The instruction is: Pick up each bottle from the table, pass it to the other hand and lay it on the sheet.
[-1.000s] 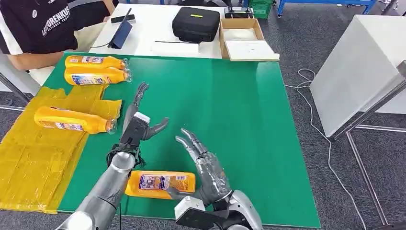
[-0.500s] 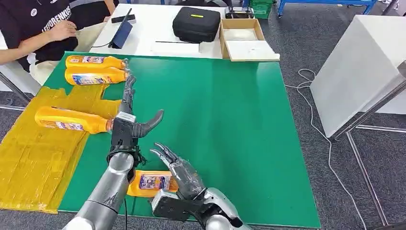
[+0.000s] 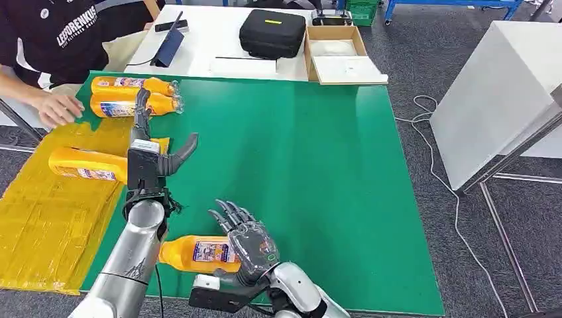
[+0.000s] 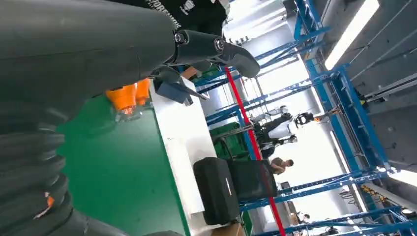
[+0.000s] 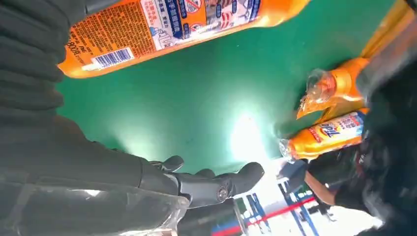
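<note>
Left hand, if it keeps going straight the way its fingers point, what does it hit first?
Probably the nearer of the two bottles lying at the far edge of the green mat. The left hand is open, its fingers aimed there. Its height above the table is unclear, so it might pass above.

left robot hand (image 3: pixel 147 159) shifted toward sheet (image 3: pixel 40 218)

A green-topped desk (image 3: pixel 318 165) stands on grey carpet floor (image 3: pixel 424 79), white table (image 3: pixel 212 33) behind, blue steel racking (image 4: pixel 339 93) under bright ceiling lights.
</note>
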`<state>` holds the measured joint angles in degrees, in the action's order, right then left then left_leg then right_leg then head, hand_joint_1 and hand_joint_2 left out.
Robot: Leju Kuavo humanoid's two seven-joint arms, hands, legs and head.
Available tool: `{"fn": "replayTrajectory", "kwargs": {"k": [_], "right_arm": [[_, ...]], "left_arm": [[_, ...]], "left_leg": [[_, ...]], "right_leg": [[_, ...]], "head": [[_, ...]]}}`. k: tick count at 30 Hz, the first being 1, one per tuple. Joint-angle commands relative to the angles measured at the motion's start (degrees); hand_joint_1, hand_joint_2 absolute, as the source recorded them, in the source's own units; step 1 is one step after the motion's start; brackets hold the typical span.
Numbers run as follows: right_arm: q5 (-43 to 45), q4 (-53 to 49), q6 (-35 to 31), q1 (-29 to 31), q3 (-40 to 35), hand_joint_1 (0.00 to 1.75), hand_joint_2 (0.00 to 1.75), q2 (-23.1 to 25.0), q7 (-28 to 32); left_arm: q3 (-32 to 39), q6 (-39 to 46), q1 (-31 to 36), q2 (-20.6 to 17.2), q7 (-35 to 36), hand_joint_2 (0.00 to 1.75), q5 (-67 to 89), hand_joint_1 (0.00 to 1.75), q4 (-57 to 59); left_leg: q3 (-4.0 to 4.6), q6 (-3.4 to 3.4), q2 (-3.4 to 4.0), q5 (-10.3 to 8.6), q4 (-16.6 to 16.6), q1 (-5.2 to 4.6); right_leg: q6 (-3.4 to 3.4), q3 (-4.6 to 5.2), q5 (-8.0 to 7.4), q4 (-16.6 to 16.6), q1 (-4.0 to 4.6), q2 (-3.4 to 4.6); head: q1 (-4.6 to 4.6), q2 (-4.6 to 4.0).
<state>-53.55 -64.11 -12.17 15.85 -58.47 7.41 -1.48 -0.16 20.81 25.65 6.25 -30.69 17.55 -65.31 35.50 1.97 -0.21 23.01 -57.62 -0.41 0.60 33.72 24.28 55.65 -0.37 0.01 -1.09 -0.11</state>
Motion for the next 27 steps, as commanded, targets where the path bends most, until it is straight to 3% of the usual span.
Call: {"fn": "replayTrajectory", "kwargs": {"k": [1,6,27], "right_arm": [[-2.33,0.15,1.19,1.90,-4.96,0.00,1.75,-2.00,-1.46],[-7.68,0.72,4.73,1.91,-5.85,0.00,1.75,-2.26,-4.60],[-6.92,7.79,7.49,2.91,-1.54,0.00,1.75,-1.69,-7.30]], "left_arm": [[1.97,-0.02,2.51,0.10,0.36,1.75,0.76,0.00,2.02],[1.65,0.03,1.60,1.08,0.66,1.75,1.41,0.00,0.77],[-0.08,-0.90,2.11,2.34,1.68,1.75,1.41,0.00,2.20]], "left_leg": [[-0.11,-0.11,0.02,0.03,0.01,0.01],[-0.14,-0.13,0.01,0.05,0.01,0.01],[-0.16,-0.14,-0.06,0.03,0.03,-0.01]], "right_leg": [[-0.02,-0.11,0.02,-0.02,0.00,0.00],[-0.02,-0.14,0.04,-0.03,0.00,-0.01],[-0.02,-0.17,0.05,-0.03,-0.02,-0.08]], "head": [[0.00,0.00],[0.00,0.00],[0.02,0.00]]}}
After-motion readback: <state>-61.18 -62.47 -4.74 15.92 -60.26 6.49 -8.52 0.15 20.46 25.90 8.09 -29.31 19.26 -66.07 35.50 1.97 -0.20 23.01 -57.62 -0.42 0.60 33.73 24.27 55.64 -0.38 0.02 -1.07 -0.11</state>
